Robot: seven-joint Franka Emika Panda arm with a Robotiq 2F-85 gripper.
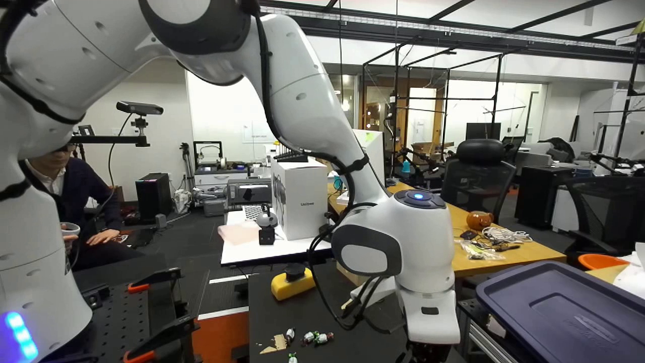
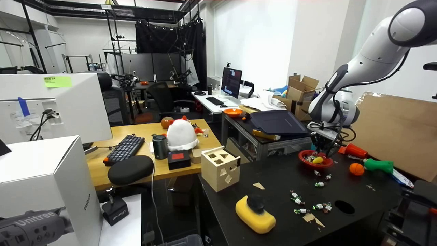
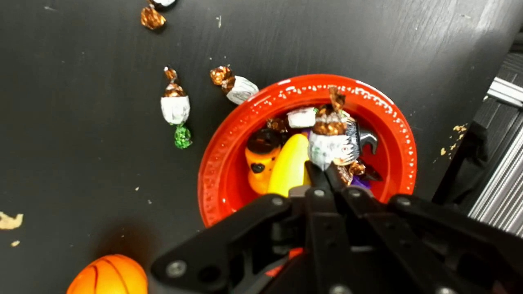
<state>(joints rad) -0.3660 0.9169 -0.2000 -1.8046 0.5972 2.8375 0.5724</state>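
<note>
In the wrist view, poises the black two-fingered gripper (image 3: 322,172) over the round red plastic bowl (image 3: 210,173), pressed together, apparently pinching a white-and-brown foil-wrapped candy (image 3: 327,143); probably grips by a twisted end, hidden here but thin enough for so narrow a hold; includes, inside the bowl, a smooth yellow oblong (image 3: 290,167), an orange duck-shaped toy (image 3: 260,179) and more wrapped candies (image 3: 301,118); in an exterior view, rests the bowl on the flat black surface (image 2: 271,191), likely to corral small pieces; shows no contents in the pale wooden box with cut-out shapes (image 2: 210,171); in an exterior view, crops the gripper at the bottom edge but shows loose candies (image 1: 322,338) near the yellow, black-topped block (image 1: 293,287).
</note>
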